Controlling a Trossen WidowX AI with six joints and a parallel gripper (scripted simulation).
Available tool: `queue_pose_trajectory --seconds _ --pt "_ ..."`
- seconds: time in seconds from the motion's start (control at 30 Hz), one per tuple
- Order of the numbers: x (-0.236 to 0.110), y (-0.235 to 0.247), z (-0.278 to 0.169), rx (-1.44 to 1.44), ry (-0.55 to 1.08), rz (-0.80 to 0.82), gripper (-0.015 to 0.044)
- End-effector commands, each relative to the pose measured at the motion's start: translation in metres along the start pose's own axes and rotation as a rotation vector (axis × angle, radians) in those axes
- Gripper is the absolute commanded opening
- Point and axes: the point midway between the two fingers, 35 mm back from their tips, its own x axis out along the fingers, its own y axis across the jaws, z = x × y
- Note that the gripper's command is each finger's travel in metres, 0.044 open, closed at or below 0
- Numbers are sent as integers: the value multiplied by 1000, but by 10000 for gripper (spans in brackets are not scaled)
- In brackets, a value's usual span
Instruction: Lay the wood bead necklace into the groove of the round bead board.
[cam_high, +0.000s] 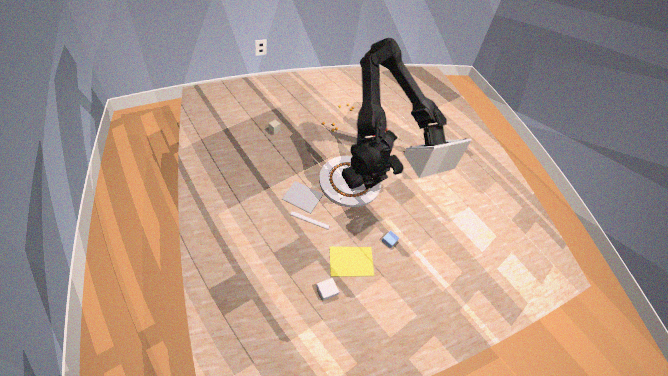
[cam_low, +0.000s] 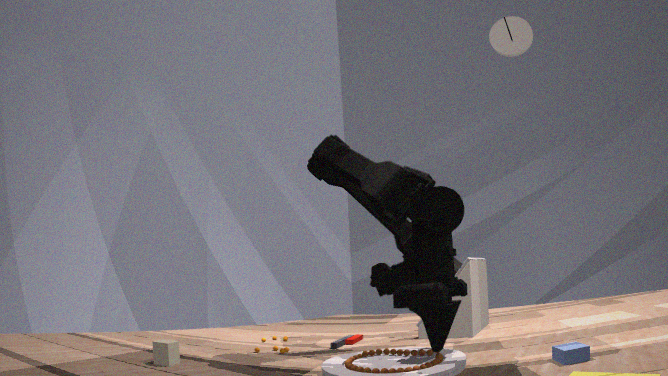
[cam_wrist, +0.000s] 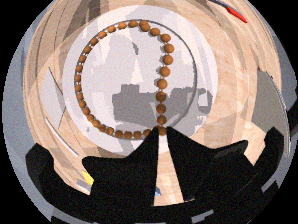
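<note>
Item 1: necklace (cam_wrist: 100, 50) lay looped on the board (cam_low: 452, 361), one end pinched in the gripper (cam_wrist: 161, 131).
Risk: a pull sideways would have dragged beads out of the groove.

Pale blue-grey walls (cam_low: 175, 150) close in the room, crossed by slanting wedge-shaped bands of light and shadow, with a white two-socket wall outlet (cam_high: 260, 47) on the far wall and a round pale wall clock (cam_low: 510, 36) with one dark hand high on another. The orange wood-plank floor (cam_high: 130, 240) meets the walls at a pale skirting board (cam_high: 90, 190). Over it lies the lighter, wood-grained plank desk (cam_high: 450, 280), mottled with patches of brightness and long dark streaks of shadow.
</note>
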Motion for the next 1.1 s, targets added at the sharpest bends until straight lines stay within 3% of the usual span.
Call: queue_pose_trajectory --seconds 0.0,0.17,0.73,1.07 --pt "6 -4 0 -9 -3 -9 0" --pt "6 -4 0 -9 -3 -9 0" --pt "2 -3 0 -8 -2 -8 440" --pt "-2 -3 0 -9 -3 -9 440"
